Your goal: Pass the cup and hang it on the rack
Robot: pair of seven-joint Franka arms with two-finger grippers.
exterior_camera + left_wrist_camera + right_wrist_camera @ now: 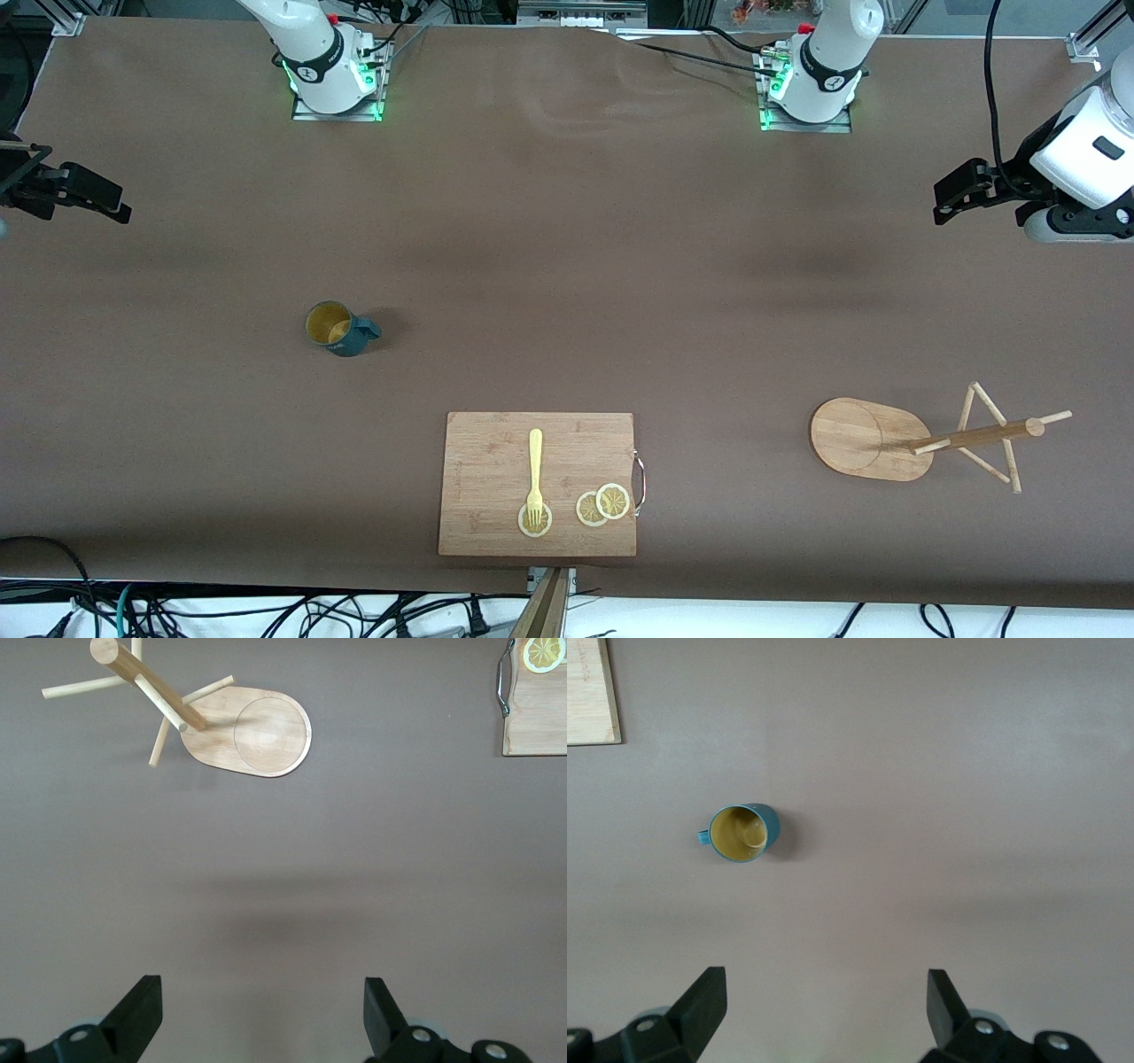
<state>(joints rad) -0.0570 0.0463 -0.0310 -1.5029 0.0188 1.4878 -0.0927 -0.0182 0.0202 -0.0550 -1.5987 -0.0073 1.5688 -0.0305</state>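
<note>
There is one cup [339, 329], standing up on the table [567, 221] toward the right arm's end, with bare table all around it. There is one rack [921, 439], with its pole and pegs, toward the left arm's end. One cutting board [496, 461] lies near the table edge closest to the front camera, holding one fork [535, 474] and three lemon slices [602, 505]. The left gripper [263, 1014] hangs over its end of the table with fingers wide apart, holding nothing. The right gripper [826, 1010] does the same over its end.
</note>
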